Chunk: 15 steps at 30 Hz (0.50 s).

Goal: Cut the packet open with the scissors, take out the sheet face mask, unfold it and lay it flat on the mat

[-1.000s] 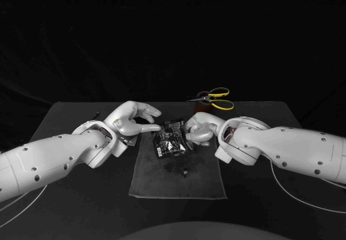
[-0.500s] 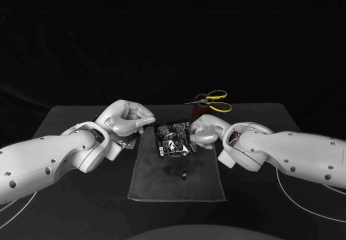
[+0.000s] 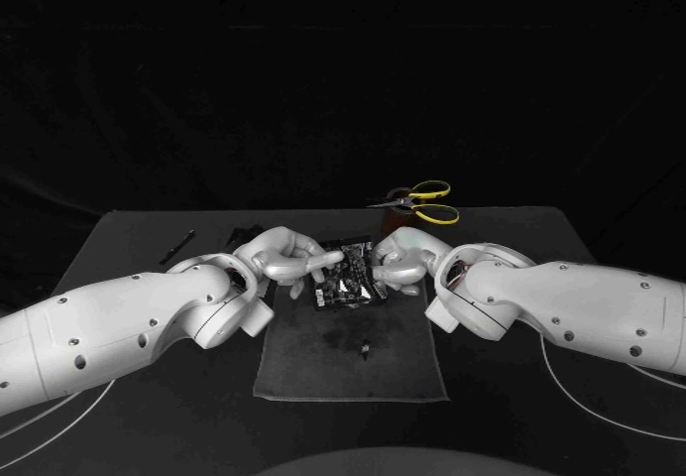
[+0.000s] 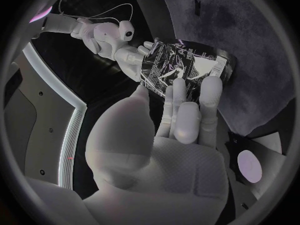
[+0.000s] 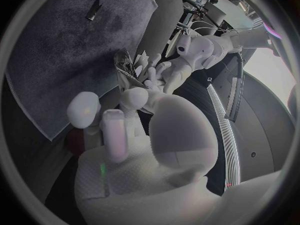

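Observation:
The dark printed packet (image 3: pixel 343 277) is held well above the far end of the grey mat (image 3: pixel 350 362). My right hand (image 3: pixel 399 260) grips its right edge, and the left wrist view shows that hand (image 4: pixel 122 53) on the far side of the packet (image 4: pixel 181 67). My left hand (image 3: pixel 287 259) reaches in from the left with its fingers (image 4: pixel 187 107) stretched against the packet's left edge. Whether they pinch it I cannot tell. The yellow-handled scissors (image 3: pixel 420 200) stand in a brown holder behind the mat.
A small dark scrap (image 3: pixel 368 347) lies on the middle of the mat and appears in the right wrist view as a scrap (image 5: pixel 94 10). A thin black stick (image 3: pixel 177 246) lies on the table at far left. The mat's near half is bare.
My left hand, pulled back and curled into a fist half a second ago, has moved to the right, its fingers now against the packet's left edge. The right hand has kept its hold.

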Motion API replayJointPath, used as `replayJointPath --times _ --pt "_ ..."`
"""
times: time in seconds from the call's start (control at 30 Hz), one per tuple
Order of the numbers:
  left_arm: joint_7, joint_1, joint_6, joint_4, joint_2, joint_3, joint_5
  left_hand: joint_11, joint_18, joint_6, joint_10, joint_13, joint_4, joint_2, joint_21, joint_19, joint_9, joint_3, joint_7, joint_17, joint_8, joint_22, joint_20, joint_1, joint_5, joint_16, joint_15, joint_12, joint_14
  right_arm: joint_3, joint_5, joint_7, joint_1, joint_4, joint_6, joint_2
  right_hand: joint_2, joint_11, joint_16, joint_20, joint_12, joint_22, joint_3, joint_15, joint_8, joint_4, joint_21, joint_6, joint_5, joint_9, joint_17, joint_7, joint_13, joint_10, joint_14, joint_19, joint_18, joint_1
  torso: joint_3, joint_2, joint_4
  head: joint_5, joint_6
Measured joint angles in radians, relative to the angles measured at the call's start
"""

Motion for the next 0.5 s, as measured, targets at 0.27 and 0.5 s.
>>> replayJointPath --times 0.27,0.5 --pt "-0.09 0.0 0.005 -0.032 0.053 -0.001 0.006 -0.006 -0.015 -0.023 0.014 0.051 0.001 -0.004 0.055 0.016 0.019 -0.045 -0.005 0.058 0.037 0.061 -0.005 -0.091 0.0 0.016 -0.005 0.061 0.015 -0.001 -0.061 -0.038 0.0 -0.009 0.002 0.031 -0.009 -0.005 0.0 -0.004 0.0 0.005 0.011 -0.004 0.0 -0.005 0.0 0.0 0.057 0.0 0.006 0.0 0.004 0.005 0.001 0.004 0.0 -0.015 0.0006 0.001 0.0012 0.0 -0.003" --pt "-0.133 0.0 0.005 -0.052 0.079 -0.001 0.005 0.006 -0.015 -0.067 -0.037 0.082 0.004 -0.016 0.061 -0.002 0.033 -0.103 0.006 0.058 0.061 0.068 0.003 -0.235 0.0 0.016 -0.002 0.084 0.012 -0.001 -0.11 -0.068 0.0 -0.023 0.007 0.055 -0.015 -0.007 0.006 -0.004 0.01 0.014 0.023 -0.005 0.002 -0.018 0.007 0.001 0.137 0.015 0.014 -0.001 0.011 0.007 0.003 0.004 0.0 -0.036 0.0009 0.001 0.0012 0.0 -0.006"
